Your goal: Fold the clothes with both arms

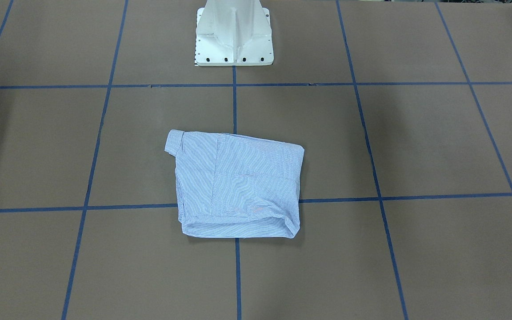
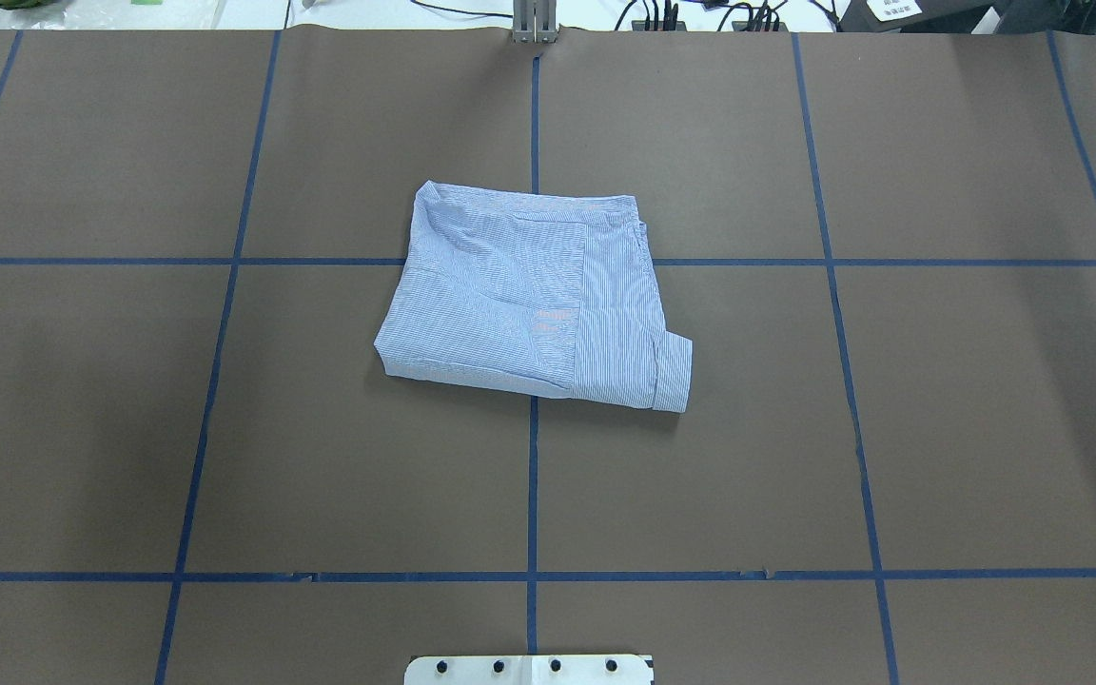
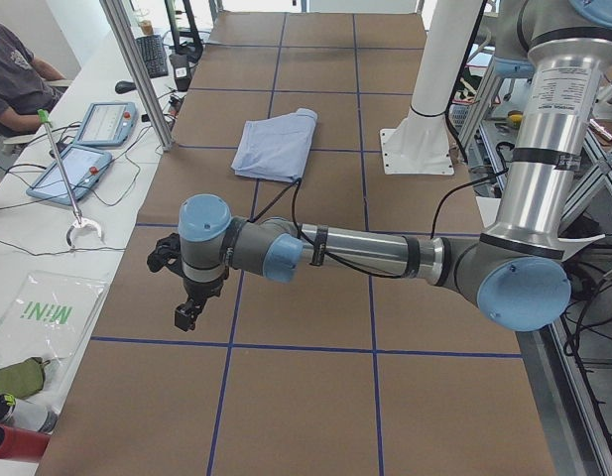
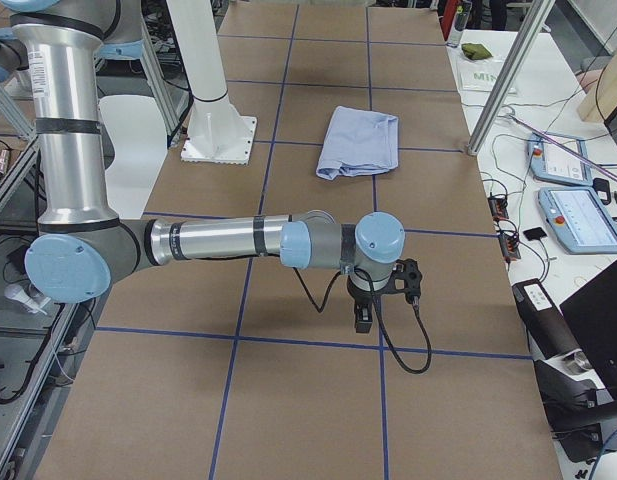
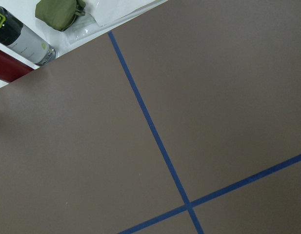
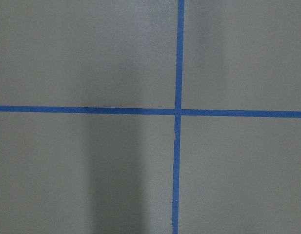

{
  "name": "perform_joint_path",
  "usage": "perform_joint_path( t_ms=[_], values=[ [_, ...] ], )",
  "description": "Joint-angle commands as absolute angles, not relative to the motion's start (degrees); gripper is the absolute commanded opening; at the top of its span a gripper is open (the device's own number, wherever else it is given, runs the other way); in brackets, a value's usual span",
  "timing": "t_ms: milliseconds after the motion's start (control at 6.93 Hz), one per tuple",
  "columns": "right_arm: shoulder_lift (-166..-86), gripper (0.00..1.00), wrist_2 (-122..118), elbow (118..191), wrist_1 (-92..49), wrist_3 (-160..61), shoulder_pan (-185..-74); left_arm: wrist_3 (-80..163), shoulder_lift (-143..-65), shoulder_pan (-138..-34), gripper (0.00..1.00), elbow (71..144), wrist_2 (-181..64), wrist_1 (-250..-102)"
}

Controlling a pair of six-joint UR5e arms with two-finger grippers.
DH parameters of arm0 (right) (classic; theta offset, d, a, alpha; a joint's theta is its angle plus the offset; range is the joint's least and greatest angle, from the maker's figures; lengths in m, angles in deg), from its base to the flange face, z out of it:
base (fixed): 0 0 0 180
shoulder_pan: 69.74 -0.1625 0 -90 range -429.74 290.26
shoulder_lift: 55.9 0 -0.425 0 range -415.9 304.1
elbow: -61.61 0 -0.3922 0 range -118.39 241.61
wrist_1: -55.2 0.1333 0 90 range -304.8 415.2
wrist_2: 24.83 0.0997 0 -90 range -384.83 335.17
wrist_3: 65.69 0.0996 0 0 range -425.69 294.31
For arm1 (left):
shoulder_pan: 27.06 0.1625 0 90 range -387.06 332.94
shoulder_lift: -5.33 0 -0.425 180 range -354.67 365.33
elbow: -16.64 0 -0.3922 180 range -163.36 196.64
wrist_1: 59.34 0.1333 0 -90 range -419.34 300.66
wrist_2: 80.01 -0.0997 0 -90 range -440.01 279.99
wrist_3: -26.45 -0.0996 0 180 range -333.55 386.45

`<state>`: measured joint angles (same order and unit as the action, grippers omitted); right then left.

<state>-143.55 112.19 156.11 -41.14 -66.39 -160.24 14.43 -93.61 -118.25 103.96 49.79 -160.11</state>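
Blue shirt (image 3: 276, 149) far from left pincer (image 3: 186, 315)

Saw the shirt (image 1: 238, 184) folded into a compact rectangle, flat on the brown desk (image 1: 438, 142), covering a crossing of blue tape lines (image 1: 416, 197). Noted a cuff (image 1: 174, 142) jutting at its upper-left corner, white pedestal base (image 1: 234, 44) well apart beyond.

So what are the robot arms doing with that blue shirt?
Nothing is touching it right now. The striped blue shirt lies folded in a bundle on the table, one cuff poking out. The left tool and the right tool hang over bare tabletop far from it, one toward each end. The folding looks done.
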Motion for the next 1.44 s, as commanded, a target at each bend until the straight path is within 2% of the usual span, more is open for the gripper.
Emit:
perform_joint_path(
  t_ms=[0, 577, 722, 1299],
  values=[
    [-143.52, 1.00, 109.84, 156.35, -41.22, -66.48, -160.18, 19.65, -91.89, -118.11, 0.99, 106.79, 49.72, -160.06],
    [-143.87, 1.00, 112.61, 155.21, -40.17, -65.60, -159.83, 20.65, -91.70, -118.02, 0.99, 108.92, 49.98, -160.15],
    [-143.87, 1.00, 113.41, 156.34, -40.08, -65.51, -159.92, 20.74, -91.62, -118.02, 0.99, 111.19, 50.25, -159.63],
    [-143.87, 1.00, 112.90, 158.38, -40.08, -65.60, -159.92, 20.30, -90.91, -117.85, 0.99, 112.09, 50.34, -159.89]
  ],
)
